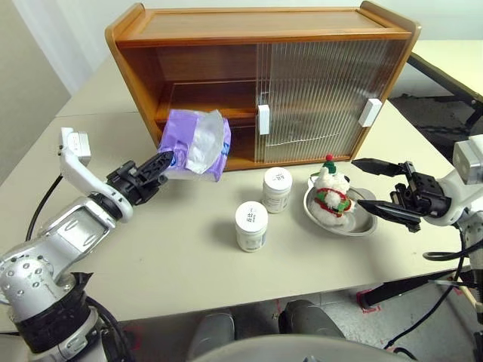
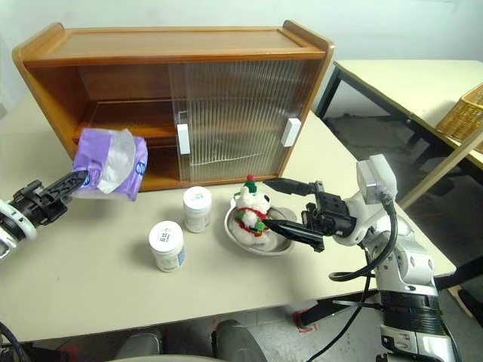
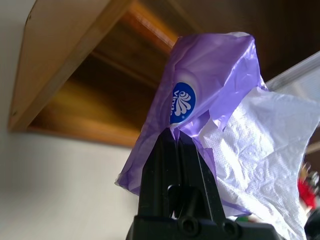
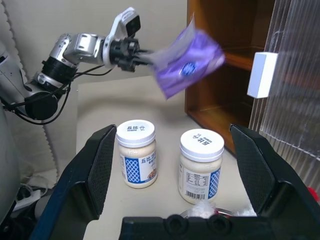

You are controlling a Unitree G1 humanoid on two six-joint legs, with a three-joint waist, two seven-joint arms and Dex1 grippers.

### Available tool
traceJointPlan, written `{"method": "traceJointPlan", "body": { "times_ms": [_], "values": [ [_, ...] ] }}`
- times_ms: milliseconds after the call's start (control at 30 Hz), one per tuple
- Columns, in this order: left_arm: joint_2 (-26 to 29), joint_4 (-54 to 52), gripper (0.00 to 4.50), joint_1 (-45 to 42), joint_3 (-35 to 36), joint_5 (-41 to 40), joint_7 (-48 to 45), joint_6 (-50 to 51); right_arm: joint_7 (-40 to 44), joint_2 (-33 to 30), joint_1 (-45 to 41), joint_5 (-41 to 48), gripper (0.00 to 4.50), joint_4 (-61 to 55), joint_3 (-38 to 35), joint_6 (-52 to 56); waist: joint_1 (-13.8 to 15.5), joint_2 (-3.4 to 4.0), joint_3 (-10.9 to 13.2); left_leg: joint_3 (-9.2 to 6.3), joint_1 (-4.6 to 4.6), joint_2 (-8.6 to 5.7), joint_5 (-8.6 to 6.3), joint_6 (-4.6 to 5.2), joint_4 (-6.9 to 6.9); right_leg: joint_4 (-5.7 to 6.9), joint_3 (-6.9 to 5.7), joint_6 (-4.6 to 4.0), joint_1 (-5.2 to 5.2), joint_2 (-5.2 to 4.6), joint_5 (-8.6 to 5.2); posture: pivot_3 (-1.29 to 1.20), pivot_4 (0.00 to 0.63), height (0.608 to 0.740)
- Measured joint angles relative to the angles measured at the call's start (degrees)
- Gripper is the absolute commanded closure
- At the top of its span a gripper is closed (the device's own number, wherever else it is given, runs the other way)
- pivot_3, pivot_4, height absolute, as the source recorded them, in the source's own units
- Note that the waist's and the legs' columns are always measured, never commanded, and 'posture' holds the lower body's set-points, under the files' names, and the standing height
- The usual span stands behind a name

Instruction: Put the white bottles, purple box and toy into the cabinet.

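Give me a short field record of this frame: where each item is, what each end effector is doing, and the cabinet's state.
left end effector: shut on the purple box, held in the air before the cabinet's open left side
right end effector: open, holds nothing, beside the bowl
white bottles: two upright on the table, one nearer the cabinet, one nearer the robot
toy: in a metal bowl on the table
cabinet: left half open, shelves bare; sliding doors cover the right half
in cabinet so far: nothing
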Motion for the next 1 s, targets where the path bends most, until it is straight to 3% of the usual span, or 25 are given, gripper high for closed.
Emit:
{"method": "traceJointPlan", "body": {
  "times_ms": [200,400,733,1000],
  "values": [
    [3.91,-3.49,4.48,0.46,-6.44,-12.86,8.86,-13.52,1.68,0.0,-1.02,0.87,0.0,0.33,0.06,0.34,0.45,-0.19,0.21,0.28,0.16,-0.09,0.06,-0.16,-0.04,0.0,0.5,0.1,0.0,0.07,0.02,-0.06,0.018,0.74],
    [6.3,-4.29,4.48,0.27,-10.32,-16.11,12.52,-23.33,1.84,0.57,-1.09,1.1,0.0,0.33,0.24,0.76,0.51,-0.27,0.41,0.45,0.3,-0.14,-0.31,0.46,-0.02,0.0,0.7,0.17,0.01,0.07,0.06,-0.06,0.017,0.74],
    [2.66,-2.47,4.48,-6.63,-18.71,-6.58,16.25,-33.39,1.05,1.62,-0.83,0.93,0.0,-0.32,0.9,0.68,0.39,-0.27,0.42,0.54,0.32,-0.17,-0.38,0.58,-0.01,-0.02,0.76,0.18,0.02,0.08,0.07,-0.08,0.006,0.74],
    [-1.0,2.01,4.48,-11.84,-20.82,1.16,17.25,-36.34,0.34,2.63,-0.13,0.5,0.0,-1.11,1.06,0.0,0.19,-0.28,0.42,0.6,0.19,-0.18,-0.42,0.65,0.06,-0.09,0.78,0.34,-0.01,0.08,0.09,-0.09,0.001,0.74]
  ]
}}
